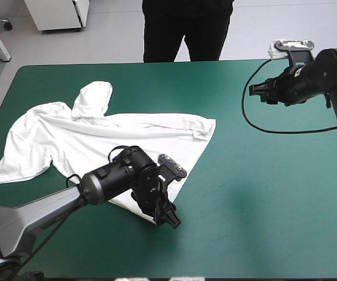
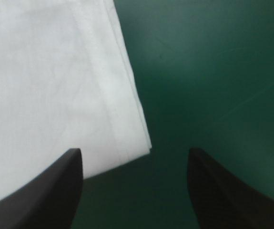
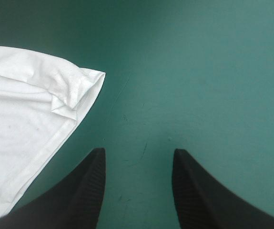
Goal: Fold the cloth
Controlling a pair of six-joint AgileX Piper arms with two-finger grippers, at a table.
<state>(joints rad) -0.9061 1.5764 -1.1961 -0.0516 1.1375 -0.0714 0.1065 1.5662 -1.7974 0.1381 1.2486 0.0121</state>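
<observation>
**A:** Where is the T-shirt?

**B:** The white, short-sleeved T-shirt (image 1: 115, 137) lies spread on the left half of the worktop (image 1: 262, 193), mostly flat. One sleeve (image 1: 21, 158) reaches toward the left edge. The other sleeve (image 1: 92, 96) is turned up toward the far edge. One hem corner (image 1: 203, 126) is rumpled into a small fold near the middle of the worktop.

**A:** Does anything stand over it?

**B:** The left arm (image 1: 98, 181) comes in from the near left and lies across the shirt's near edge, hiding part of that edge in the high view. The left jaws stand at the shirt's near corner and are released. In the left wrist view the two black fingers (image 2: 55, 191) stand wide apart. The stitched corner of the cloth (image 2: 46, 86) lies between and ahead of them. One finger is over white fabric and the other over the bare teal-green cover (image 2: 213, 71). I cannot tell whether either finger touches the fabric.

**A:** And the other side?

**B:** The right arm (image 1: 309, 76) is raised at the far right of the worktop, well apart from the T-shirt. The right jaws are released too and grip nothing. In the right wrist view the black fingers (image 3: 79, 195) stand apart with only bare cover between them. The rumpled hem corner (image 3: 75, 88) lies ahead of them and off to one side, and the shirt's edge runs back past one finger.
</observation>
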